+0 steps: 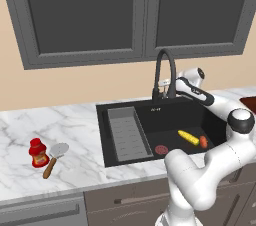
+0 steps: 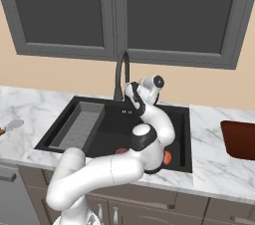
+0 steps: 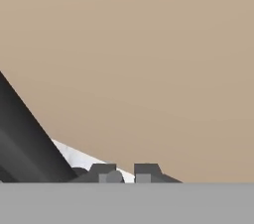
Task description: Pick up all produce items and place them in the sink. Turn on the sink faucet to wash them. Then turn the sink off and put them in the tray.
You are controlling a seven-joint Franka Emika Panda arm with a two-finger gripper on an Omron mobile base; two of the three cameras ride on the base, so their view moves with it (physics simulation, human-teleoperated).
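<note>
1. Risk: claw (image 3: pixel 124 174), clenched on nothing visible beside the faucet (image 1: pixel 165 72) base at centre frame, may slip off the small side lever, leaving the water unturned.
2. Sink (image 1: pixel 120 107): holds corn cob (image 1: pixel 188 137) and orange-red vegetable (image 1: pixel 203 142), lower right of the basin, near the red drain (image 1: pixel 161 149); ribbed insert (image 1: pixel 127 133) at left.
3. Tray (image 2: pixel 240 139): right edge, on the table (image 1: pixel 75 125), nothing seen in it.

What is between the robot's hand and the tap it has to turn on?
Nothing visible stands in the way. The gripper is shut and right up beside the base of the sink faucet, where its little lever sits. Whether it touches the lever cannot be told. The corn cob and the orange-red vegetable already lie in the sink.
</note>
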